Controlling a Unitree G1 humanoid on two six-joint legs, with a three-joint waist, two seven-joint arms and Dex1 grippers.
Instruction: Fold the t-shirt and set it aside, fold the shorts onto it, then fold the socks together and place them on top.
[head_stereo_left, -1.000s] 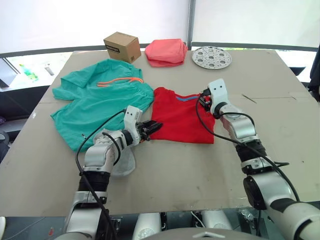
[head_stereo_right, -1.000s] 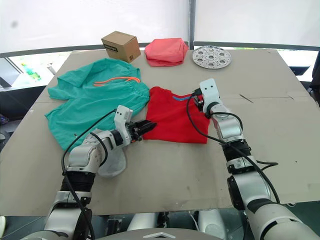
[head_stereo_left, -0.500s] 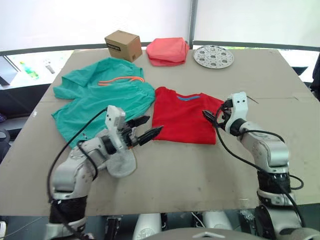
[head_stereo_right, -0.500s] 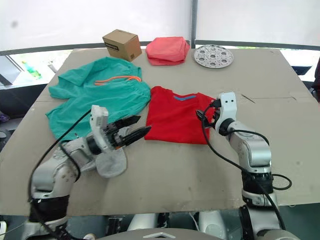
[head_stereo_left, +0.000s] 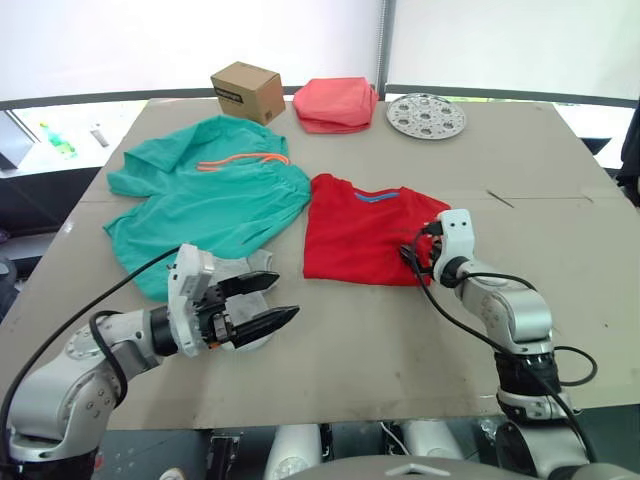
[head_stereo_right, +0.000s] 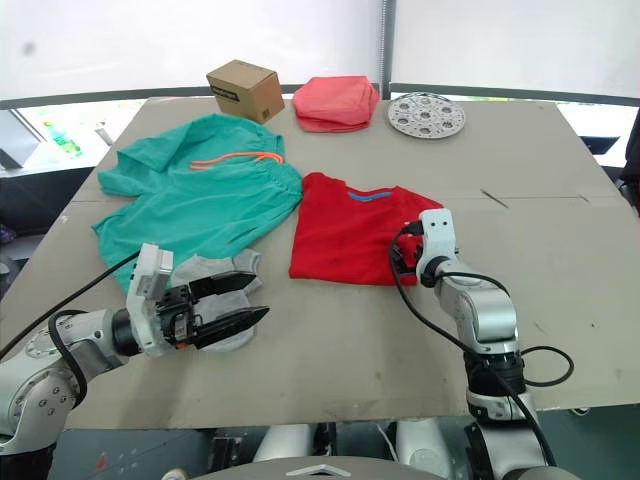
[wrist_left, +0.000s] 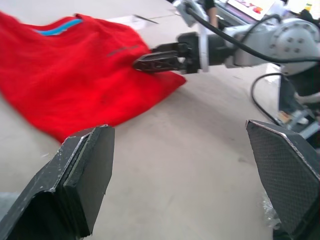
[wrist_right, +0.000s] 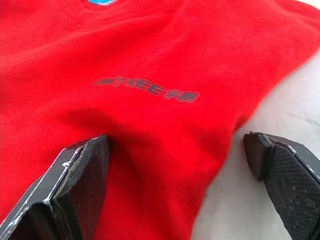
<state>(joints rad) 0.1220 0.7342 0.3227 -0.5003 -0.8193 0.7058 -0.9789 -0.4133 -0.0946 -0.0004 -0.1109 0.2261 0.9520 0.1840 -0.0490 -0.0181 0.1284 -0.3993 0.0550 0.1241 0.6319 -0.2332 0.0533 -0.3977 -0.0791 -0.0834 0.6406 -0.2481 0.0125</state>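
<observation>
The red t-shirt (head_stereo_left: 362, 228) lies folded flat mid-table with its blue neckline trim facing the far side. The teal shorts (head_stereo_left: 205, 190), with an orange drawstring, are spread out to its left. Grey socks (head_stereo_right: 207, 268) lie at the shorts' near edge, partly under my left gripper (head_stereo_left: 285, 297). That gripper hovers open and empty, short of the shirt's near left corner. My right gripper (head_stereo_left: 408, 262) is open at the shirt's near right corner. In the right wrist view one finger (wrist_right: 75, 190) is over the red fabric and the other (wrist_right: 285, 172) is over bare table.
A cardboard box (head_stereo_left: 245, 92), a folded salmon-pink cloth (head_stereo_left: 335, 103) and a round perforated metal disc (head_stereo_left: 426, 114) stand along the far edge. The tabletop (head_stereo_left: 400, 340) is bare board in front of the shirt and to its right.
My left gripper left the shirt's near left corner, opened and drew back toward the front left. My right gripper moved from the collar side down to the shirt's near right corner.
</observation>
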